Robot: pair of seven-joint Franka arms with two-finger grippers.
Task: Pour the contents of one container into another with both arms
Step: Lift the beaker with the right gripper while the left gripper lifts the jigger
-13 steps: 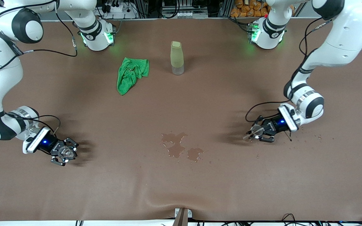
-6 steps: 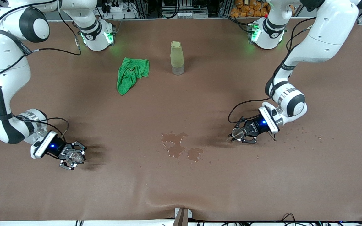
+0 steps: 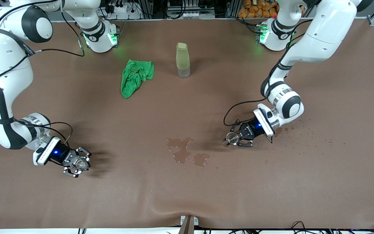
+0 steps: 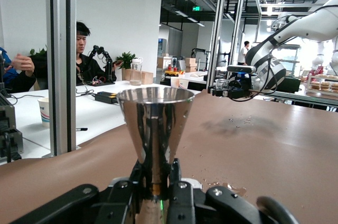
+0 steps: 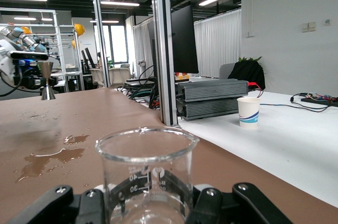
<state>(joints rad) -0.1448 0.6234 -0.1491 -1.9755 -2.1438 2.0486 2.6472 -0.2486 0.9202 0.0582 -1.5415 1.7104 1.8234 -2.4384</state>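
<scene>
My left gripper (image 3: pixel 234 138) is shut on the narrow waist of a steel jigger (image 3: pixel 231 138), held well above the table beside a brown puddle (image 3: pixel 183 152). In the left wrist view the jigger (image 4: pixel 155 113) stands upright between the fingers of the left gripper (image 4: pixel 157 182). My right gripper (image 3: pixel 76 163) is shut on a clear glass beaker (image 3: pixel 78 163) over the right arm's end of the table. The right wrist view shows the beaker (image 5: pixel 145 155), upright with printed marks, in the right gripper (image 5: pixel 148 203); I see no liquid in it.
A crumpled green cloth (image 3: pixel 136 76) and a tall frosted olive bottle (image 3: pixel 182 60) sit nearer the arms' bases. Small drops (image 3: pixel 299 128) dot the brown mat (image 3: pixel 187 195) under the left arm. A buckle in the mat rises at the front edge.
The left arm has carried the jigger toward the middle of the table, closer to the puddle. The right gripper with the beaker has shifted slightly the same way.
</scene>
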